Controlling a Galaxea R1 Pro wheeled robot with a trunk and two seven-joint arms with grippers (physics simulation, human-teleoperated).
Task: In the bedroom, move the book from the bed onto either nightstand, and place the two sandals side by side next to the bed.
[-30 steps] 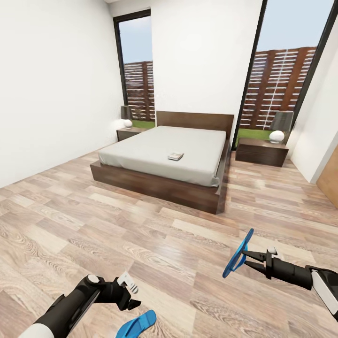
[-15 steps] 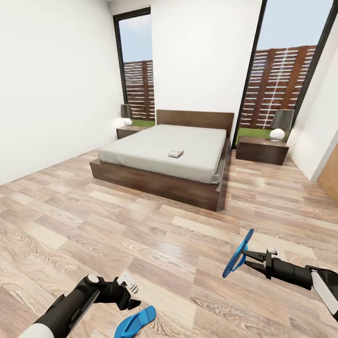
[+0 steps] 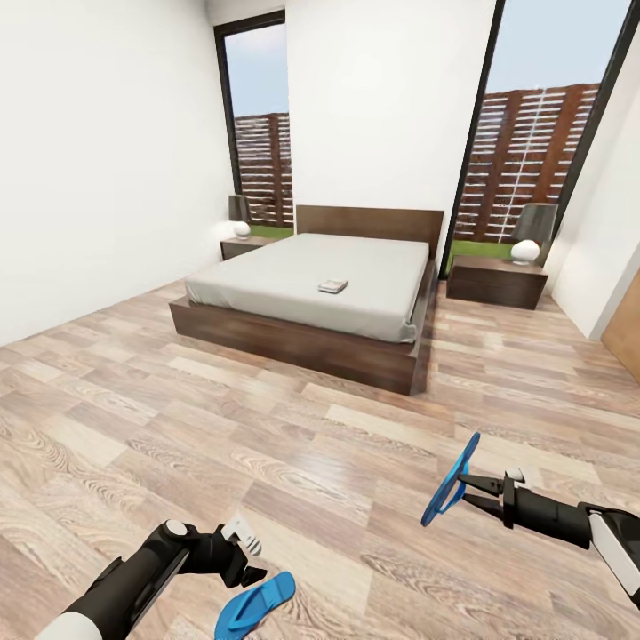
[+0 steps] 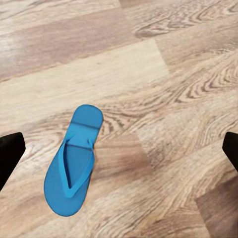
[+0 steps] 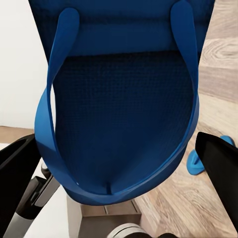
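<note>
Book (image 3: 333,285) lies on the grey bed (image 3: 267,333); wood-plank floor (image 3: 293,444) around it.

Your left arm reaches forward low with its wrist bent down, and the left gripper (image 3: 253,560) hangs spread wide with nothing between its fingers. Your right arm stretches inward, and the right gripper (image 3: 467,491) is clamped on a sandal (image 3: 451,480) held upright.

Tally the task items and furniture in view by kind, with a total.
Sandals: 2, one on the floor, one in the right gripper
Book: 1
Bed: 1
Nightstands: 2
Lamps: 2
Total: 8
</note>
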